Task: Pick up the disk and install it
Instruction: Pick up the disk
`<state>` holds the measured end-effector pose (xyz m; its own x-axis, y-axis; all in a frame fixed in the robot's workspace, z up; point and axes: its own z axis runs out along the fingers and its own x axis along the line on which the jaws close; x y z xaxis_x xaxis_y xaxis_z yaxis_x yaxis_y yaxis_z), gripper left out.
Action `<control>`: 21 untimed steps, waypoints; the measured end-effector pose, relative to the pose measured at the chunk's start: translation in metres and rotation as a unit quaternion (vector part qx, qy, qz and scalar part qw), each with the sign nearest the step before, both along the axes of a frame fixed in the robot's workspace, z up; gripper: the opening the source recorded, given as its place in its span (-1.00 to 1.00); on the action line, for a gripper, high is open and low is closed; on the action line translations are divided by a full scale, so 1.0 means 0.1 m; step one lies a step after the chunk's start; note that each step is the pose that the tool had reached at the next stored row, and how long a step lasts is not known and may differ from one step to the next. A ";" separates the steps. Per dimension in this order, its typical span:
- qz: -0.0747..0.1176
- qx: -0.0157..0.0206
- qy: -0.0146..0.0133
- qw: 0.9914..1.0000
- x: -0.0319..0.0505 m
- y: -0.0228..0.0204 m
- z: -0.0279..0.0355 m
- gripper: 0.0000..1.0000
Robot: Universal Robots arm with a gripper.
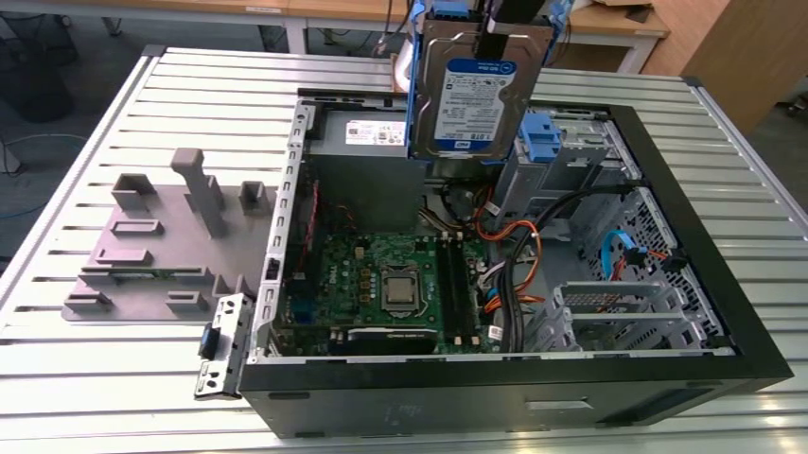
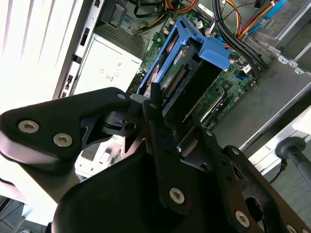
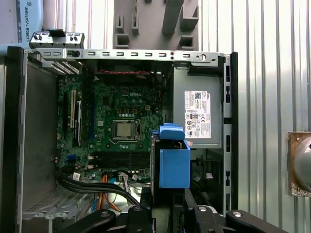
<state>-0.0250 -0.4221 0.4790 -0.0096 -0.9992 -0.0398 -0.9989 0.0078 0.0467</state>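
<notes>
Directly below the fingers (image 2: 97, 116), the disk (image 1: 478, 99) hangs in the air over the open computer case (image 1: 707, 246), well clear of everything inside. The gripper (image 2: 155, 109) is closed on it: in the second wrist view the fingers press on the near short end of the drive from either side, with nothing else between them. Seen from the exterior view, the drive stands upright, its long axis running almost straight down from the fingers with a slight lean. Its white-and-blue label faces that camera, and the blue side rails run down its two long edges. The free short end points down into the case, over the gap between the grey power supply (image 1: 360, 137) and the upright blue latch piece (image 1: 539, 142). The motherboard (image 1: 378, 279) lies further below the fingers. From where I stand, doing this step well looks like a matter of squareness. Only one end is pinched, so the hanging weight could swing or slip, and slow, steady travel seems wise. I would want the rails in line with the bay's guides and the lean taken out. The free end should also stay off the orange and black cables (image 1: 531, 236) looping beneath the fingers, since a snag there could twist the drive in the grip.
</notes>
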 end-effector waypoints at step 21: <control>0.000 0.000 0.000 1.000 0.000 -0.186 -0.007 -0.30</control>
<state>-0.0250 -0.4407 0.4783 -0.0097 -0.9992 -0.0399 -0.9989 0.0078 0.0467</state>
